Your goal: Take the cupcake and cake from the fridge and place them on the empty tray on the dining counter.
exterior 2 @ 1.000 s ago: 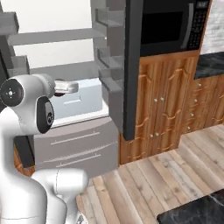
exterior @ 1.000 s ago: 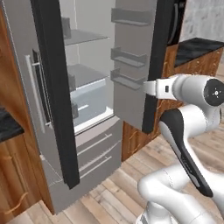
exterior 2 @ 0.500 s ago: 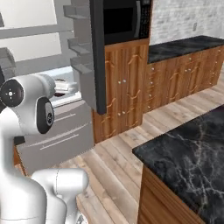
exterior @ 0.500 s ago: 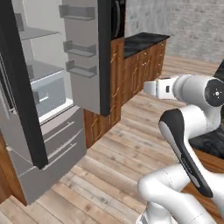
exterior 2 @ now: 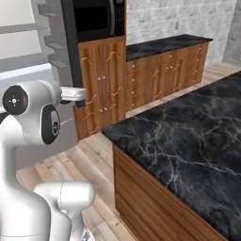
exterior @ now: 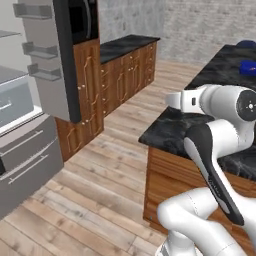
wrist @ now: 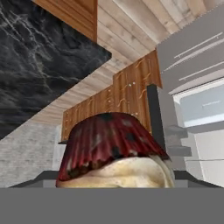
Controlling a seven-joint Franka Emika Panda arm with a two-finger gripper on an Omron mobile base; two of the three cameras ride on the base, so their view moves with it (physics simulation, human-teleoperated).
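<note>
The cupcake (wrist: pixel 111 151), with a dark red wrapper and a tan top, sits right in front of the hand camera, held in my gripper (exterior: pixel 173 100), whose fingers it hides. The fridge (exterior: pixel 47 65) stands open at the left with its drawers below; the fridge (exterior 2: pixel 52 44) also appears at the left edge of the right base view. The dining counter (exterior: pixel 167 131) with its black veined top lies under and beside the arm, and the dining counter (exterior 2: pixel 188 136) spreads out to the right. The cake is out of view.
Wooden wall cabinets (exterior 2: pixel 160 70) with a dark counter top run along the back wall, and a black oven unit (exterior 2: pixel 96 19) stands beside the fridge. Two blue trays (exterior: pixel 247 65) lie far back on the island. Wooden floor (exterior: pixel 90 190) separates the fridge and the island.
The whole scene has shifted: the base has swung away from the fridge, which has slid to the left edge, and the dining counter has come into view. The arm's pose is unchanged.
</note>
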